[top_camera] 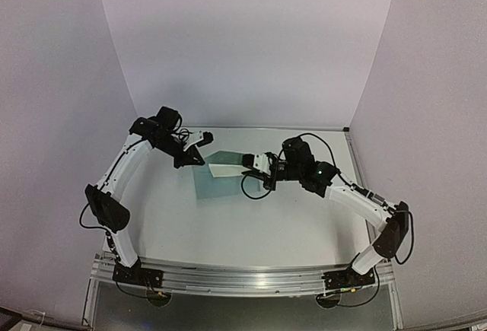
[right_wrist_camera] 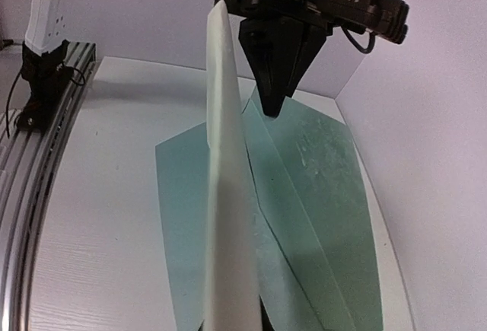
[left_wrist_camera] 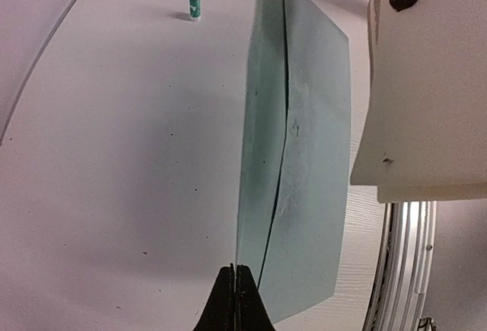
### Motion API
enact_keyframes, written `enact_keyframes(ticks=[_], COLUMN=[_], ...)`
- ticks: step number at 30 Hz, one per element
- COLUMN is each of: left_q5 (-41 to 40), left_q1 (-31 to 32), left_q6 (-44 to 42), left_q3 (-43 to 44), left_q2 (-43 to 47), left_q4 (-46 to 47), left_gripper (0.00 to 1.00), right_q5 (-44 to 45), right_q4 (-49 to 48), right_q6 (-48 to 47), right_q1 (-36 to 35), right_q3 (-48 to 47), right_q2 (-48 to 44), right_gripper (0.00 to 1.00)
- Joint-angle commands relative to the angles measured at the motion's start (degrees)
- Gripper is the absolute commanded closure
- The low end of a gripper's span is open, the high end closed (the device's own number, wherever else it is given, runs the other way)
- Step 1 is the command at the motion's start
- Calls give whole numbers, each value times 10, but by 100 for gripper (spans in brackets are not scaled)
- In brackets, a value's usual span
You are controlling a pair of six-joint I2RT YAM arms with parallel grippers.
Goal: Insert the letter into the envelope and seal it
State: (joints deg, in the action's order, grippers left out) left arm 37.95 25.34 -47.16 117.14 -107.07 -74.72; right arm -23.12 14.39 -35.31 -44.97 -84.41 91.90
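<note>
Status: insertion not begun; sealing not begun.

- The envelope (top_camera: 215,183) lies on the desk (top_camera: 266,232), roughly mid-desk between the two arms.
- Left fingers (left_wrist_camera: 225,310) are pressed fully together on a thin teal edge of the envelope. One layer is lifted off the rest, so a dark gap shows along it in the left wrist view. I cannot tell for certain whether the pinched layer is the flap or the front of the mouth.
- Right fingers (top_camera: 257,163) are closed on the letter (right_wrist_camera: 225,194), gripping it by its right edge. The sheet stands on edge, above and just beside the envelope. Its free end points toward the left fingers.
- In the right wrist view the letter's leading edge is near the raised layer but not inside. No part of the sheet looks covered by teal paper.
- A glue stick (left_wrist_camera: 195,3) stands upright at the far side of the desk, well apart from the envelope and untouched.

Done, as far as can be judged: both items are gripped and the envelope is partly opened.

Left to do:
- Lay the letter flatter.
- Line it up with the opening and slide it fully in.
- Release it.
- Fold the flap down and seal, probably with the glue stick.

Risk: the letter, held by one edge, may bow or catch on the mouth.
</note>
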Motion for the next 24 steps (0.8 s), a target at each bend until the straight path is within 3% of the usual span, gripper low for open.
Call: enact_keyframes(ticks=[1, 7, 24], left_q5=[22, 13, 26], left_q1=[5, 31, 50], left_q6=[-22, -78, -112], left_q3=[51, 53, 44], left_q2=[14, 28, 48], left_q4=[-134, -191, -232], left_gripper=[100, 100, 100], right_q5=[77, 108, 220], right_q4=[47, 72, 65], right_q6=[-155, -177, -196], right_q1=[-24, -29, -29], right_q3=[-46, -66, -72], right_q2=[-25, -27, -9], right_gripper=[100, 100, 100])
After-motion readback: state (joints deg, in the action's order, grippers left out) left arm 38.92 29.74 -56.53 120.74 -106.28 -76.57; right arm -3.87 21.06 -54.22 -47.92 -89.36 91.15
